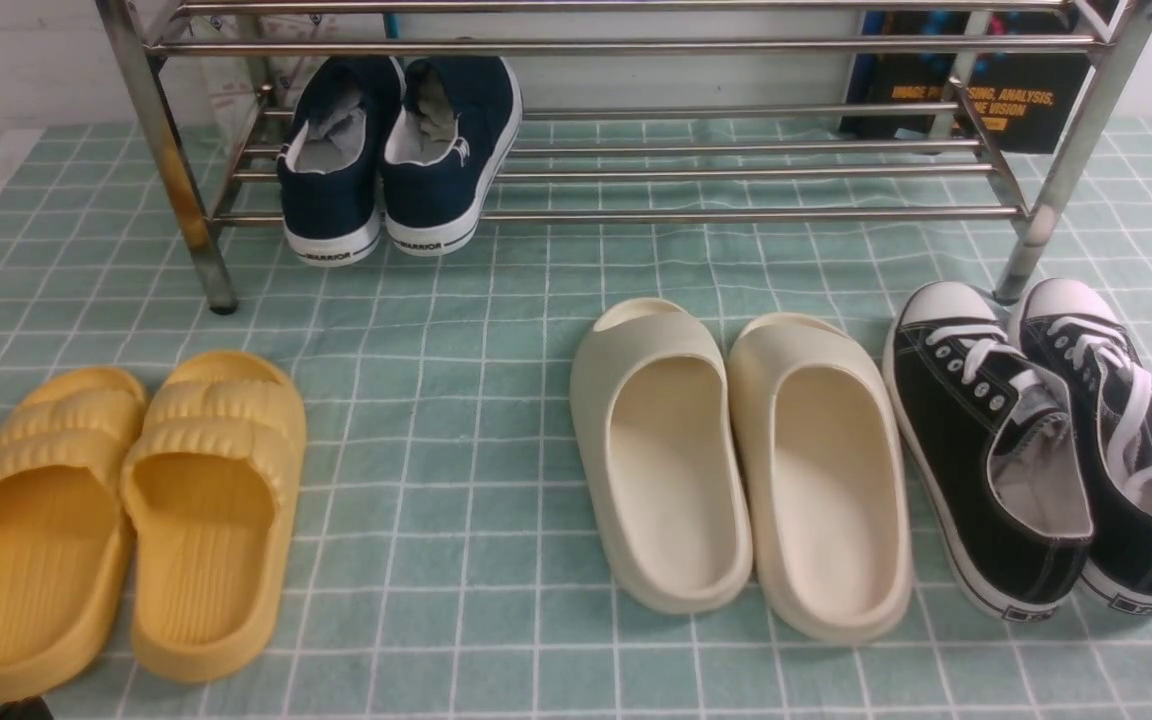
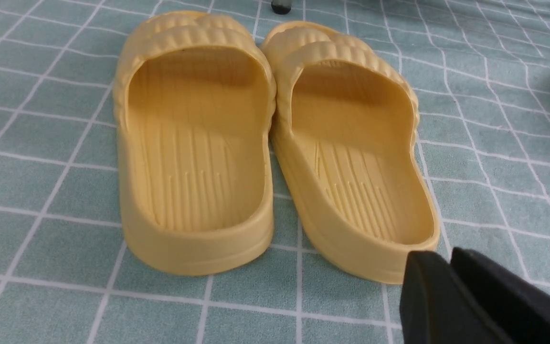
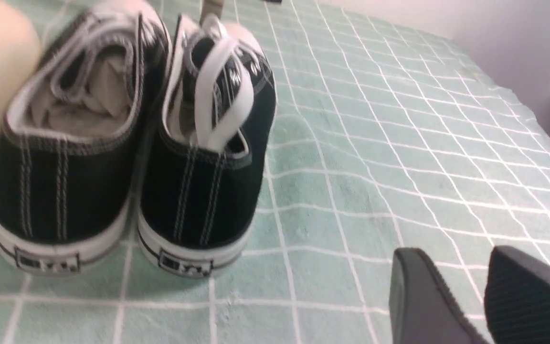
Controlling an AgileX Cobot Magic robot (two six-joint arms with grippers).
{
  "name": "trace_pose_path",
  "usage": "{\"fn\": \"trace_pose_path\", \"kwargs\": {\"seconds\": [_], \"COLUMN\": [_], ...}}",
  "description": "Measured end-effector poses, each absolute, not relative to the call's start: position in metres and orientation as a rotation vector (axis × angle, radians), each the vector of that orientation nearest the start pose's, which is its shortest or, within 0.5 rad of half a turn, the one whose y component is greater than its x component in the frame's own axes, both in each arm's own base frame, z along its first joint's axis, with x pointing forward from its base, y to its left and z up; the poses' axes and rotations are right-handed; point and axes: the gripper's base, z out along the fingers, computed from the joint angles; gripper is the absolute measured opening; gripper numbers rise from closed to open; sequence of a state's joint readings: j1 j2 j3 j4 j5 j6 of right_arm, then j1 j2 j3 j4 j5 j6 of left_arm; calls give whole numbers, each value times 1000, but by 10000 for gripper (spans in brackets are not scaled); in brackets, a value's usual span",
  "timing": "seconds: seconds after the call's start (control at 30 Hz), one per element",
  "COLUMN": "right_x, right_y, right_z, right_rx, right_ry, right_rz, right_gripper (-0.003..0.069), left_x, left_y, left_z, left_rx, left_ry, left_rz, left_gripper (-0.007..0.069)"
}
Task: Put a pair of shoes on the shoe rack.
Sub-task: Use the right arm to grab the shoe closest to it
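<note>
The two black canvas sneakers (image 1: 976, 450) (image 1: 1126, 440) with white laces and toe caps stand side by side on the green checked cloth at the right, toes toward the right leg of the chrome shoe rack (image 1: 736, 214). In the right wrist view their heels (image 3: 65, 181) (image 3: 208, 191) face me. My right gripper (image 3: 456, 258) is open and empty, behind the heels, off to their right and apart from them. My left gripper (image 2: 447, 255) is shut and empty, just behind the heel of a yellow slipper. Neither gripper shows clearly in the front view.
Navy WARRIOR sneakers (image 1: 396, 150) sit on the rack's lower tier at the left. Yellow slippers (image 1: 126, 500) (image 2: 198, 143) lie front left. Cream slippers (image 1: 736, 450) lie in the middle, right beside the black sneakers. A dark book (image 1: 996, 95) stands behind the rack.
</note>
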State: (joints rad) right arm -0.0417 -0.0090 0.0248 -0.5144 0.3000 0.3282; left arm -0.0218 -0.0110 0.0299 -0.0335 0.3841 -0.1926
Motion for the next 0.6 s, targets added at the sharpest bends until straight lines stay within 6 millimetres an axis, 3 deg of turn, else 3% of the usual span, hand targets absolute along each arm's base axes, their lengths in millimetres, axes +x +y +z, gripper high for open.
{"fn": "trace_pose_path", "kwargs": {"seconds": [0.2, 0.47, 0.53, 0.57, 0.6], "right_x": [55, 55, 55, 56, 56], "right_y": [-13, -13, -12, -9, -9], "right_z": [187, 187, 188, 190, 191], "right_rx": [43, 28, 111, 258, 264], "right_ry": [1708, 1702, 1688, 1641, 1635], "right_rz": [-198, -220, -124, 62, 75], "right_gripper": [246, 246, 246, 246, 246], "left_x": [52, 52, 52, 52, 52], "left_y": [-2, -2, -2, -2, -2], "left_z": [169, 169, 169, 169, 169], "left_rx": [-182, -182, -182, -182, -182], "left_ry": [1882, 1882, 1882, 1882, 1882], "left_rz": [-180, -180, -180, -180, -180], "left_gripper": [74, 81, 82, 83, 83]}}
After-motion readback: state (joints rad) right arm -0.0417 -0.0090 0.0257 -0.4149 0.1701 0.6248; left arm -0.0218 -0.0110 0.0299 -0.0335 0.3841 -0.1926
